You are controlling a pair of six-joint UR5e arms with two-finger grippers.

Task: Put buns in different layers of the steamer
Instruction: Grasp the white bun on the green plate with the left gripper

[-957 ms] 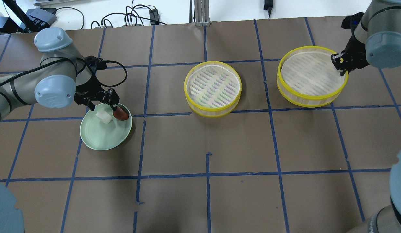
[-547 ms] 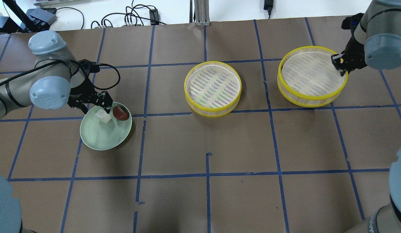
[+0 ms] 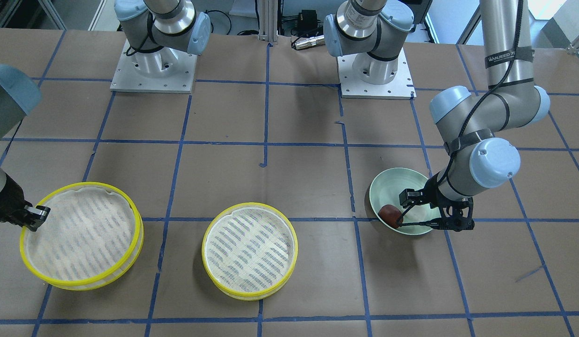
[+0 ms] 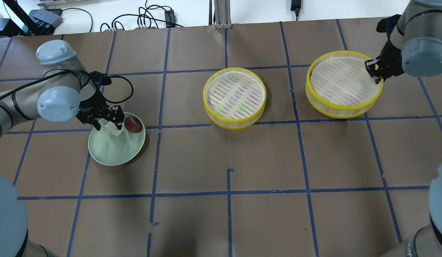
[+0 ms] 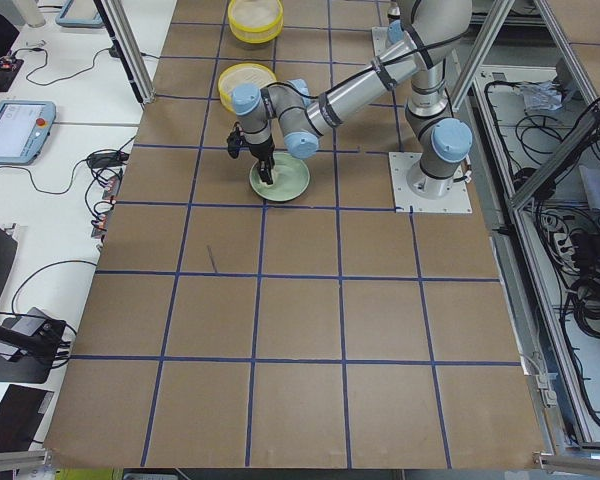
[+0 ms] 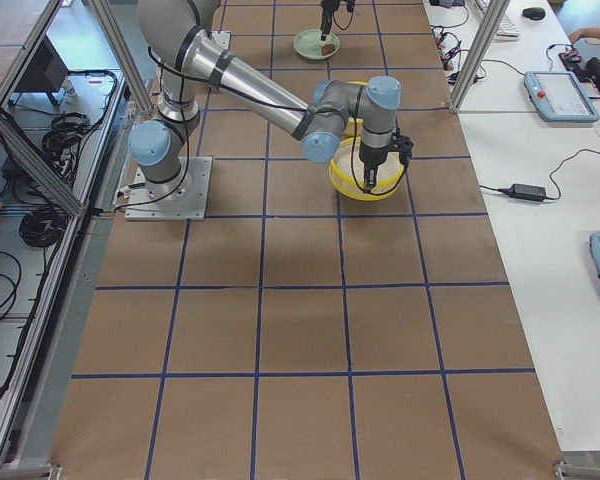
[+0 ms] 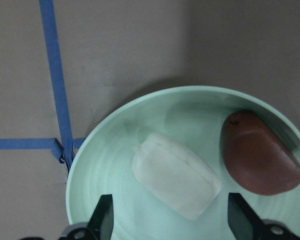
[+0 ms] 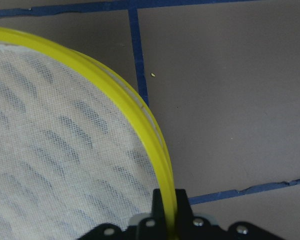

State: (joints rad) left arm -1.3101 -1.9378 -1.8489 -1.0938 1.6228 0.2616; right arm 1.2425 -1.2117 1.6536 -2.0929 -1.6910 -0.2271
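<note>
Now: left end effector (image 4: 108,125) spread wide, low over the plate (image 7: 115,145), one finger on either side of the white bun (image 7: 176,175) (neither touching it). Brown bun (image 7: 257,160) lies just beside the white one, against the plate's wall. Right end effector (image 8: 167,207) clenched on the yellow rim of the right tray (image 4: 344,107). Middle tray (image 4: 234,125) stands apart on the counter (image 4: 228,214).

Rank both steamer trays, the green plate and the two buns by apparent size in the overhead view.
1. right steamer tray
2. centre steamer tray
3. green plate, slightly smaller
4. reddish-brown bun and white bun: look alike; the left pincer partly hides the white one, so no ranking.
</note>
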